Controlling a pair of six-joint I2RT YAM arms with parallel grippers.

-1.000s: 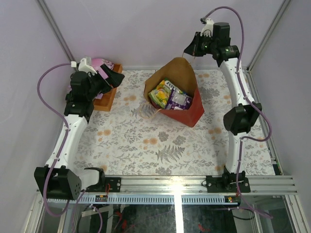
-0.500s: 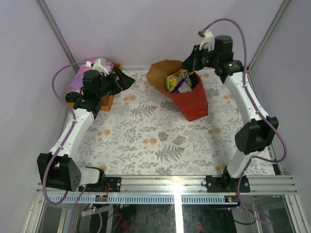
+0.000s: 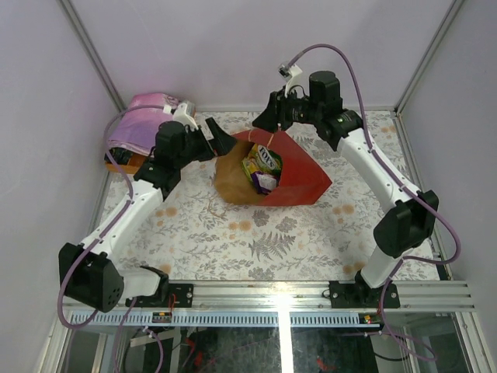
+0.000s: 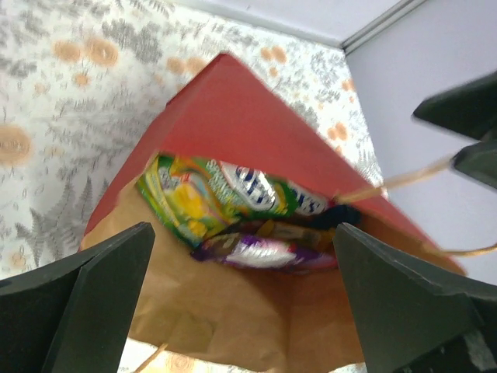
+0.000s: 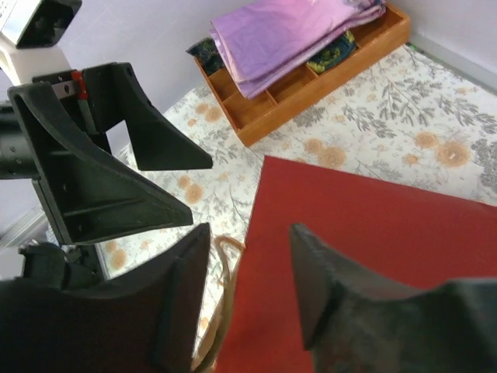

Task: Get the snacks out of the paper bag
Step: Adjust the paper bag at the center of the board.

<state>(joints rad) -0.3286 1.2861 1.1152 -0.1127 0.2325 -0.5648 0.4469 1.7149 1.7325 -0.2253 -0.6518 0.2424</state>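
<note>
Where a second ago the paper bag is near the far middle of the table, it now lies tipped toward the middle, red side up and brown mouth turned to the left arm. The left arm, a second ago over the wooden tray with the purple cloth, is now across at that mouth. The left fingers stand spread as wide as they go, one on each side of the opening, holding nothing.

The right fingers, clamped until a moment ago, are now parted above the bag's red wall with a twisted paper handle visible between them. The handle runs up toward them in the left wrist view, and whether it hangs on one finger I cannot tell.

The snacks are all inside the bag, a green-yellow packet on top and a purple one beneath it, lying just within the mouth. None is out yet. My reading is that the bag is being handed from lifting to emptying: the packets are now within the left arm's reach, but with the right grip loosening, the bag may slide or sag when the left fingers push in.
</note>
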